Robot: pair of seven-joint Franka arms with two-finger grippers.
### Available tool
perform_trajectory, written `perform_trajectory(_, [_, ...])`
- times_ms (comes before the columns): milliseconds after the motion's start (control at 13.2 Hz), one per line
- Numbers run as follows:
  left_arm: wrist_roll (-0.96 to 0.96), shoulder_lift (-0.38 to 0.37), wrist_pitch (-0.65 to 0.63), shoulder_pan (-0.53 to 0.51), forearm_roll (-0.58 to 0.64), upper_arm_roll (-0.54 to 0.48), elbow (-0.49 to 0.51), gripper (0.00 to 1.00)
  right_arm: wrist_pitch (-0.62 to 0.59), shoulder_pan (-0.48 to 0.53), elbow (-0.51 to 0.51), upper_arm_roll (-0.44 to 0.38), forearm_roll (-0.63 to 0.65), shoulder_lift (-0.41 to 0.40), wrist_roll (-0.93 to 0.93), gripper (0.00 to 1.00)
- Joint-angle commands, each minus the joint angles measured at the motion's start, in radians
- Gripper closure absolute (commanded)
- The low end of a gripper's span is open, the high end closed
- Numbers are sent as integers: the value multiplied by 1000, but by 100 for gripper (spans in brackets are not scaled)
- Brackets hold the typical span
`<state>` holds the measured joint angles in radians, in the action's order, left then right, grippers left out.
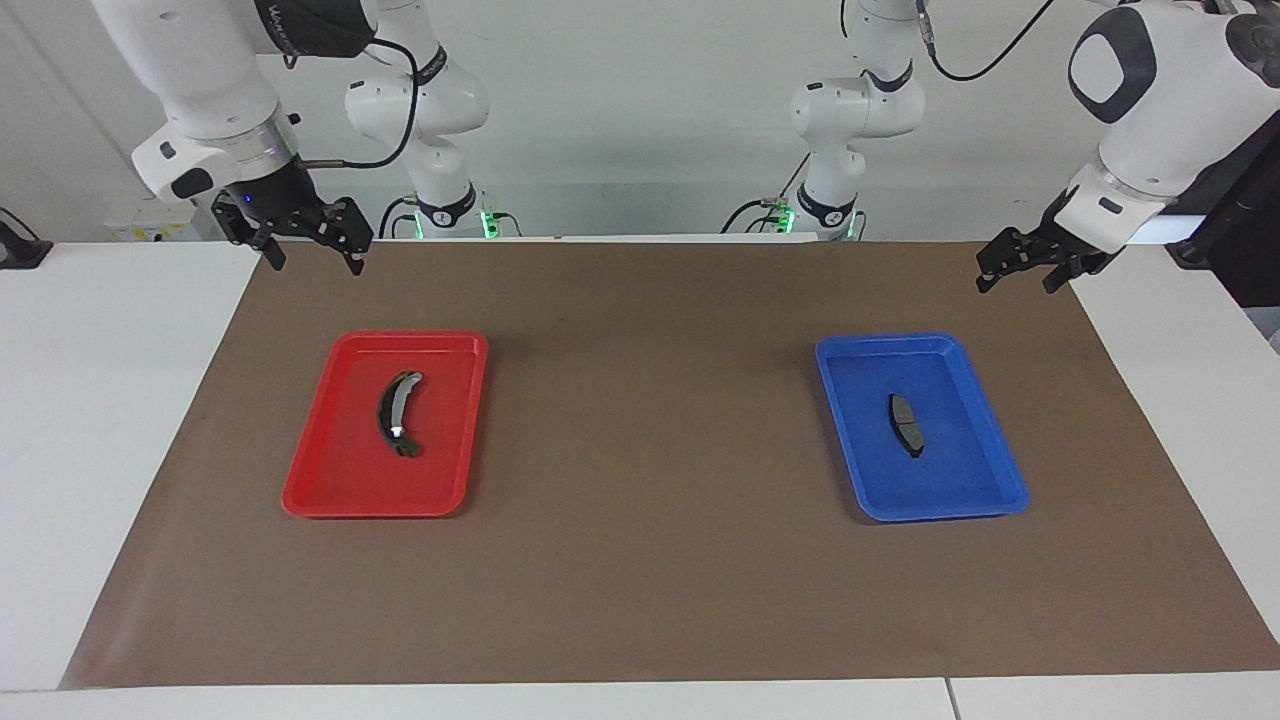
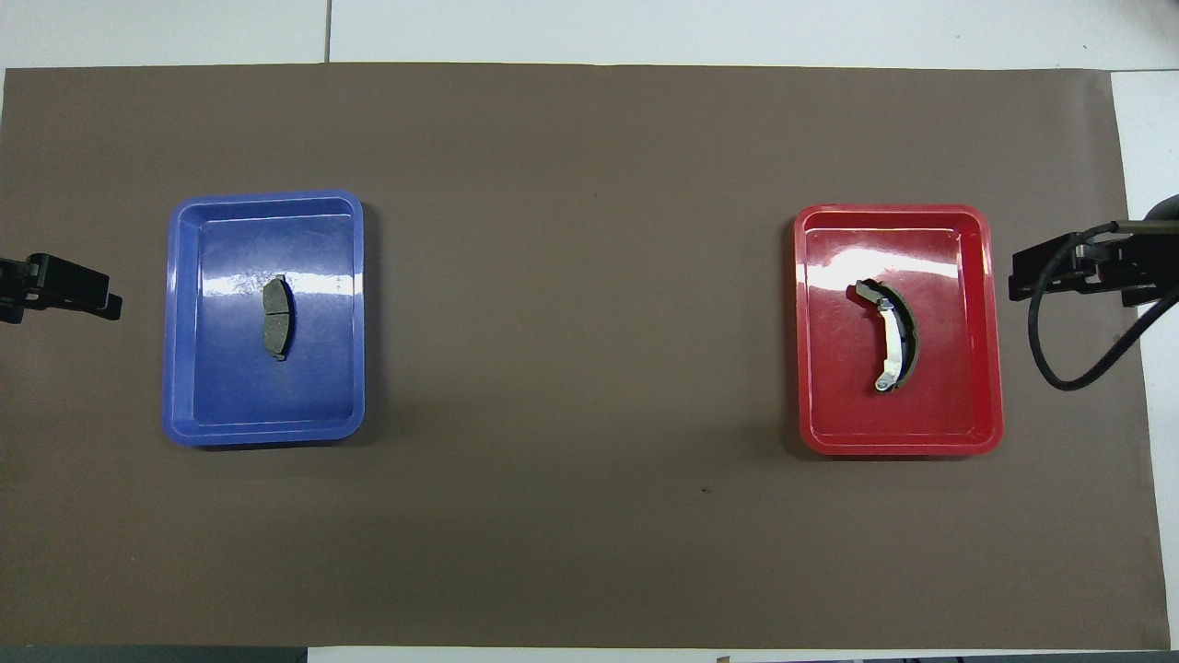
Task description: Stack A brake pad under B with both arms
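Observation:
The short, matt dark-grey A brake pad (image 1: 905, 424) lies in the blue tray (image 1: 960, 505) toward the left arm's end of the table; it also shows in the overhead view (image 2: 276, 318). The longer crescent pad B (image 1: 397, 413) with its silvery strip lies in the red tray (image 1: 350, 500) toward the right arm's end, and shows in the overhead view (image 2: 893, 336). My left gripper (image 1: 1018, 283) is open and empty, raised over the mat's edge beside the blue tray (image 2: 267, 433). My right gripper (image 1: 314, 262) is open and empty, raised over the mat's edge beside the red tray (image 2: 898, 442).
A brown mat (image 1: 640, 420) covers most of the white table, with a wide stretch of it between the two trays. A black cable (image 2: 1059, 359) loops down from the right gripper (image 2: 1018, 276). The left gripper (image 2: 92, 293) shows at the view's edge.

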<state>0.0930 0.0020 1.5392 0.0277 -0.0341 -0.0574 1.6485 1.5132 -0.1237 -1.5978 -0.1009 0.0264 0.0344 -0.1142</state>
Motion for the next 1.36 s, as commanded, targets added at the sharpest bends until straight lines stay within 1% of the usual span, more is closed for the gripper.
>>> perform_trajectory(0, [10,-13,-2,-6,-10,2,14,0,-10,7,-4,6,-3,12,1,0])
perform_trajectory(1135, [5,-14,-13,2,-12,2,14,0,-8,9,-13,6,-3,18,-2,0])
perform_trajectory(1211, [-1,-13,11,-5,-12,2,17,0,-8,9,-22,6,-3,22,-2,0])
perform_trajectory(1286, [10,-20,89,-6,-12,2,63,0,4,7,-45,6,-5,31,-1,0])
